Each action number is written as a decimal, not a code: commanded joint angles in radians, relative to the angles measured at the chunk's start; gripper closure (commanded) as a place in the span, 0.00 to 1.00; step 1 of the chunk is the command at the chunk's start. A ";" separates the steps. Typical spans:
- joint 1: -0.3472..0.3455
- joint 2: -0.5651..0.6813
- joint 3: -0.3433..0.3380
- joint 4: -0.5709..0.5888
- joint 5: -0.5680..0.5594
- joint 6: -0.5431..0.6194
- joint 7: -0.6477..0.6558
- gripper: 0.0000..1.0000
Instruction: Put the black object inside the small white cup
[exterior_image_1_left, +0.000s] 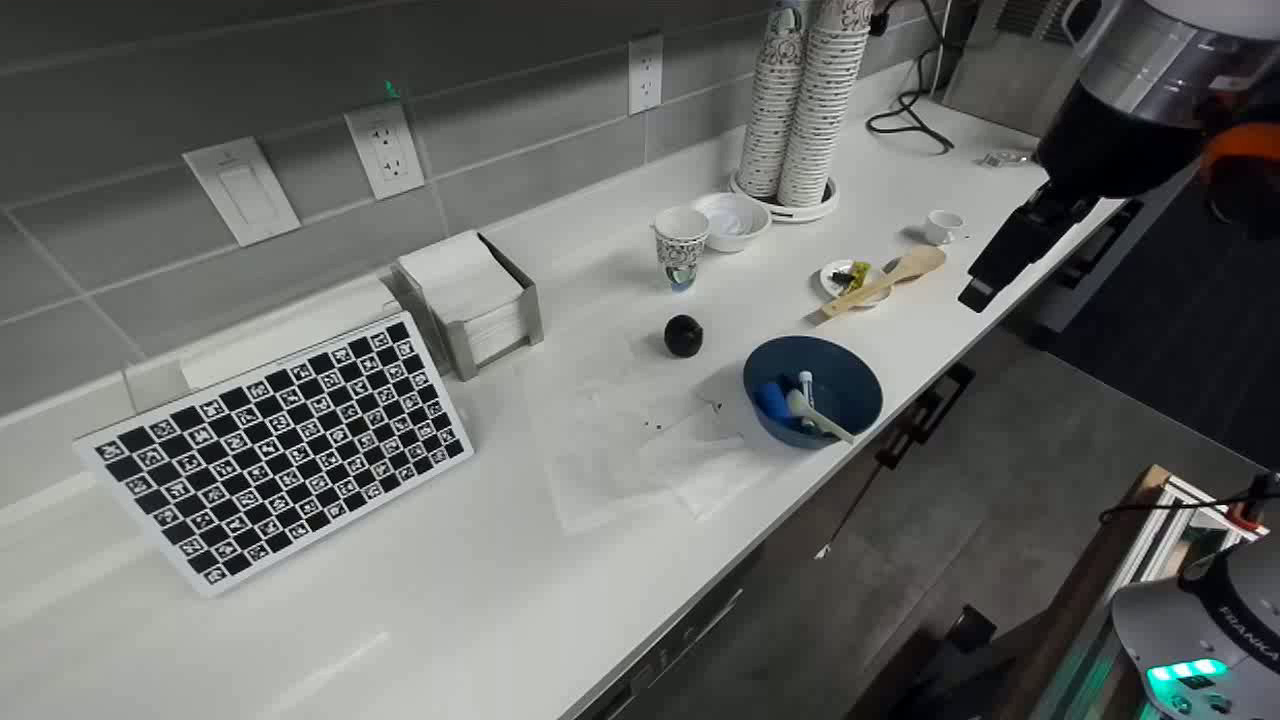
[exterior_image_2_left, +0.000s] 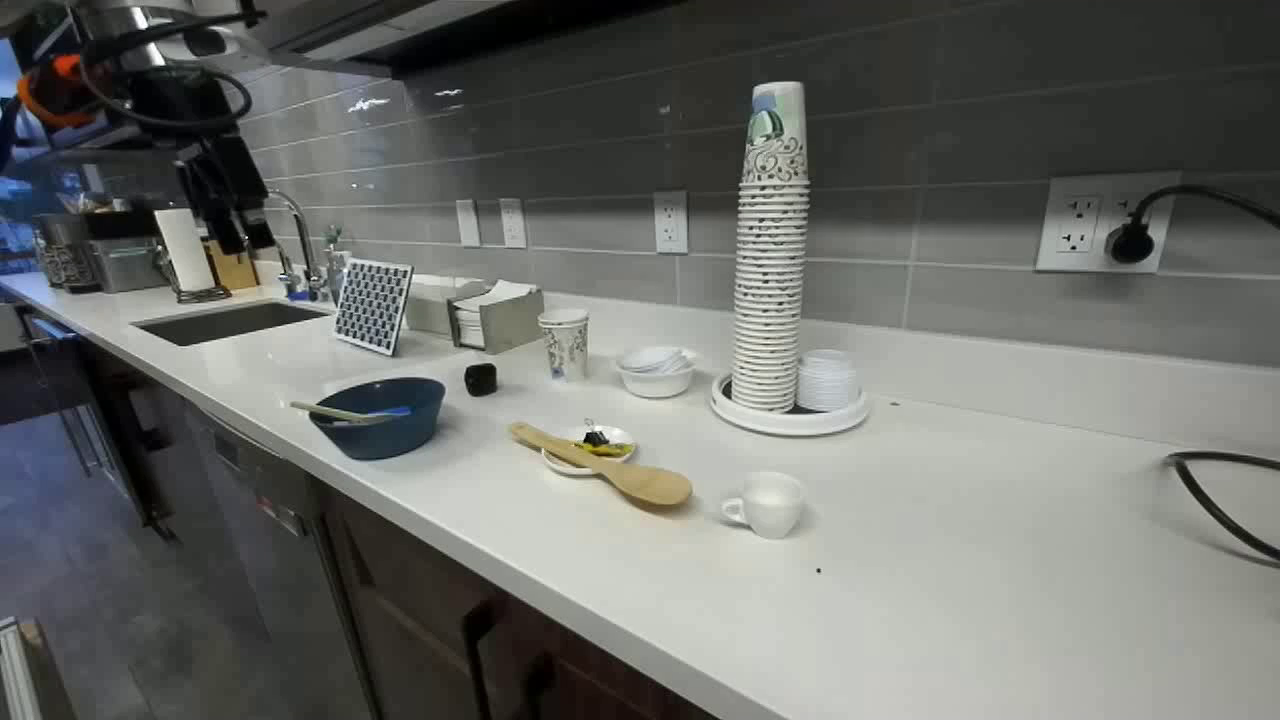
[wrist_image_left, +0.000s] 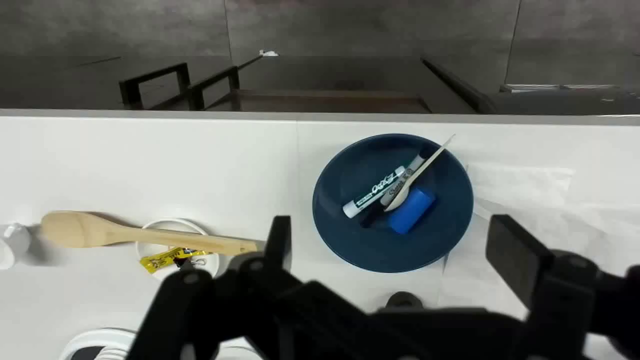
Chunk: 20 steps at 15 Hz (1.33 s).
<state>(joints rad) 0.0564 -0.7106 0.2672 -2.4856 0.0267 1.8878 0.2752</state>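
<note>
The black object (exterior_image_1_left: 684, 336) is a small round dark lump on the white counter, behind the dark-blue bowl; it also shows in an exterior view (exterior_image_2_left: 481, 379). In the wrist view the black object (wrist_image_left: 404, 300) is partly hidden by the gripper body. The small white cup (exterior_image_2_left: 770, 505) stands upright with a handle near the wooden spoon. It also shows in an exterior view (exterior_image_1_left: 943, 227) and, cut off, at the left edge of the wrist view (wrist_image_left: 15, 242). My gripper (wrist_image_left: 392, 245) is open and empty, high above the counter, its fingers apart on either side of the bowl in that view.
The blue bowl (wrist_image_left: 390, 250) holds markers, a spoon and a blue piece. A wooden spoon (exterior_image_2_left: 645, 482) lies across a small white dish (exterior_image_2_left: 622, 437) with a yellow packet and black clip. Paper cup stacks (exterior_image_2_left: 770, 290), a paper cup (exterior_image_1_left: 682, 248) and a napkin holder (exterior_image_1_left: 530, 310) stand along the wall.
</note>
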 joint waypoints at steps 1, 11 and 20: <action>0.016 0.004 -0.012 0.003 -0.010 -0.002 0.009 0.00; 0.029 0.264 0.098 -0.001 0.132 0.489 0.247 0.00; -0.127 0.631 0.291 0.117 -0.403 0.564 0.630 0.00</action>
<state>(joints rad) -0.0889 -0.2042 0.5923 -2.4680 -0.2723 2.5672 0.8066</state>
